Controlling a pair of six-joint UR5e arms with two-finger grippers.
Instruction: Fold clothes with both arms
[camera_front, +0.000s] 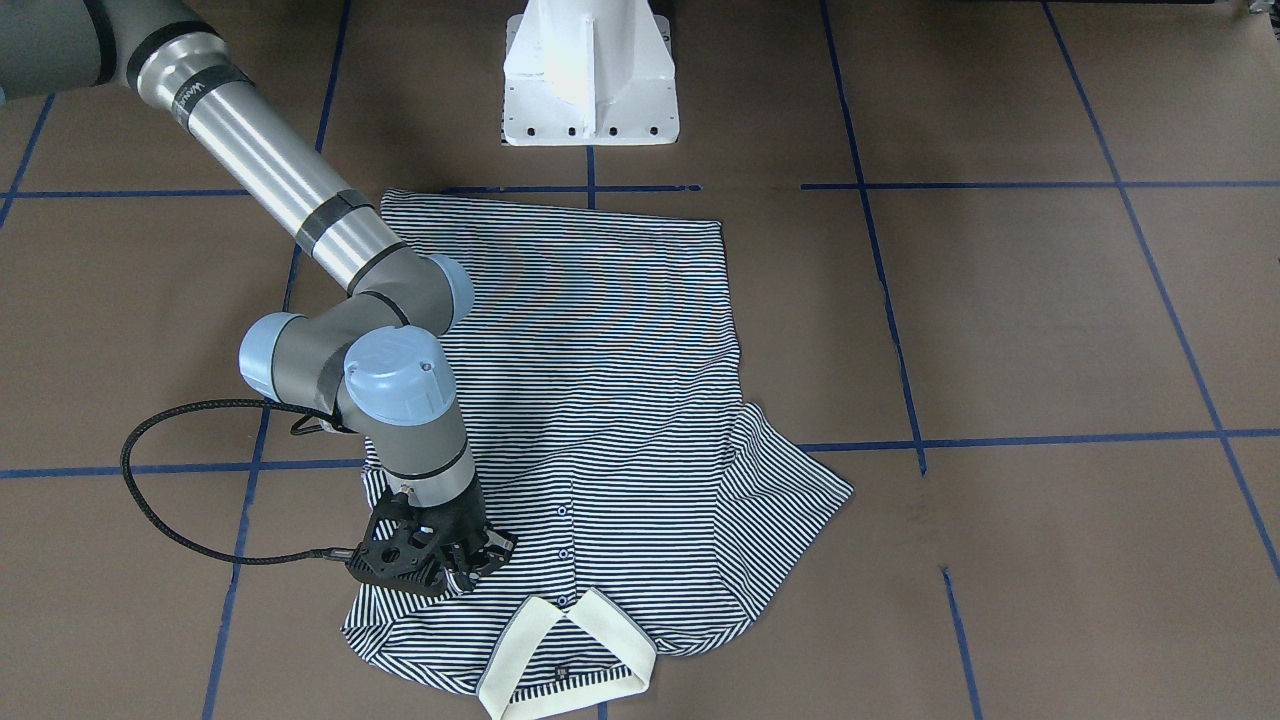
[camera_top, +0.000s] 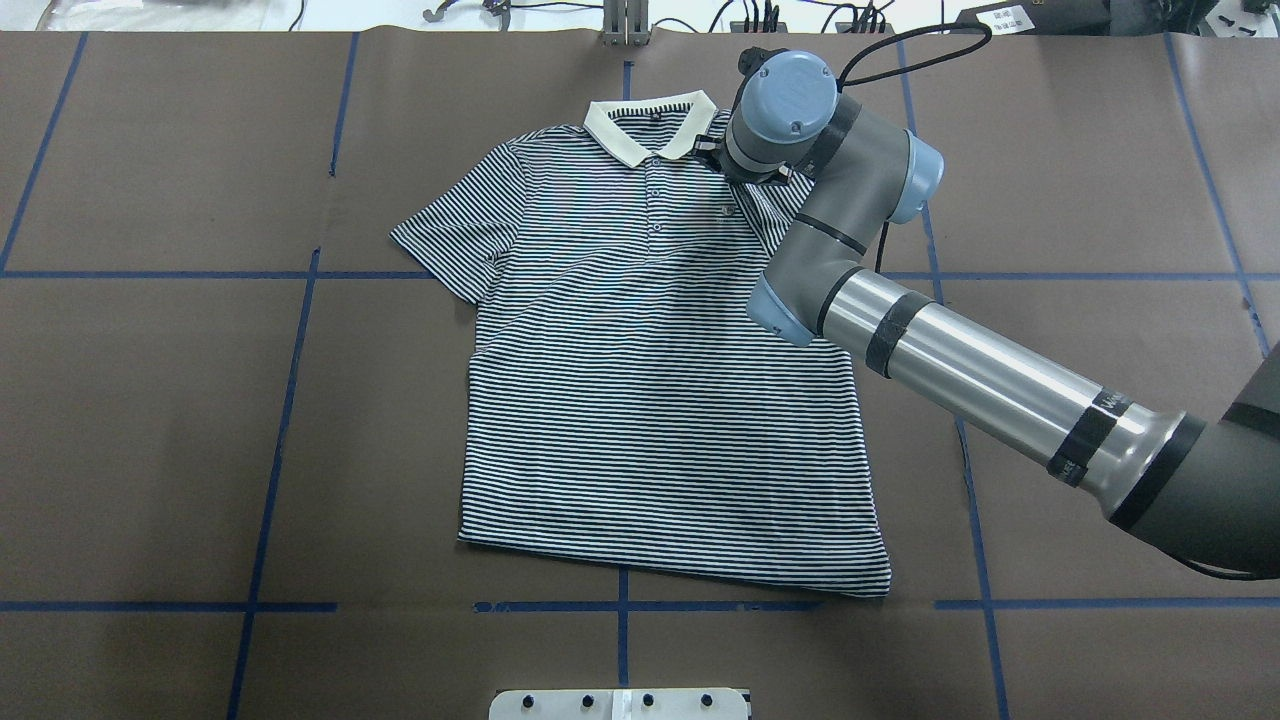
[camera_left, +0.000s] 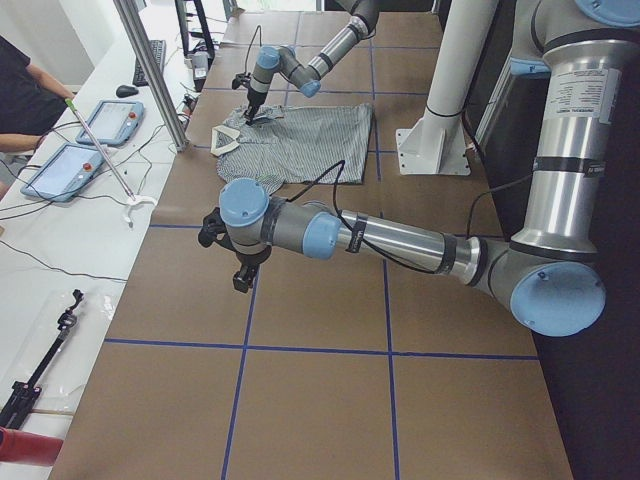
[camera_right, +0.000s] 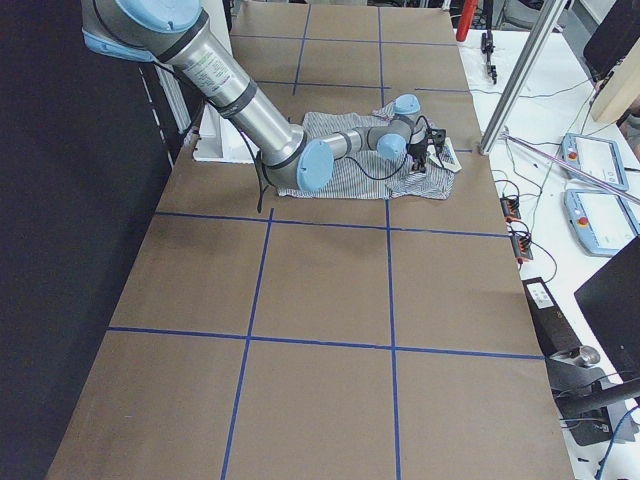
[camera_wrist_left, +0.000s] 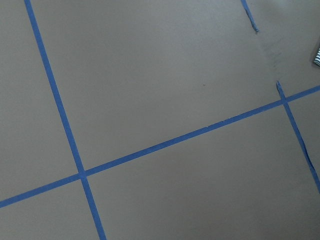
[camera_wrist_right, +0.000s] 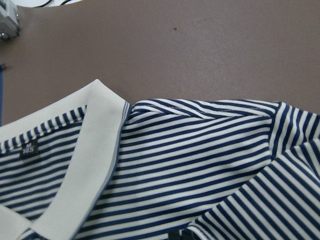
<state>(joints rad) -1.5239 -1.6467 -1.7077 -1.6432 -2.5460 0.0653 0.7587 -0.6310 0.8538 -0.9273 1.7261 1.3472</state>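
Observation:
The striped polo shirt (camera_front: 600, 400) (camera_top: 650, 400) lies front up on the brown table, its cream collar (camera_top: 650, 125) (camera_wrist_right: 85, 170) at the far side from the robot. My right gripper (camera_front: 470, 570) (camera_top: 715, 160) is down on the shoulder beside the collar. The sleeve on that side lies folded in over the chest (camera_wrist_right: 260, 200), and its edge runs up to the fingertips, so the gripper looks shut on it. The other sleeve (camera_top: 450, 235) is spread flat. My left gripper (camera_left: 240, 275) hangs over bare table well away from the shirt; I cannot tell whether it is open.
The white pedestal (camera_front: 590, 80) stands just behind the shirt's hem. Blue tape lines (camera_wrist_left: 150, 147) grid the brown table. Beyond the far edge a white bench holds tablets (camera_left: 105, 120), cables and a metal post (camera_left: 150, 70), with a person's arm (camera_left: 25, 100) there.

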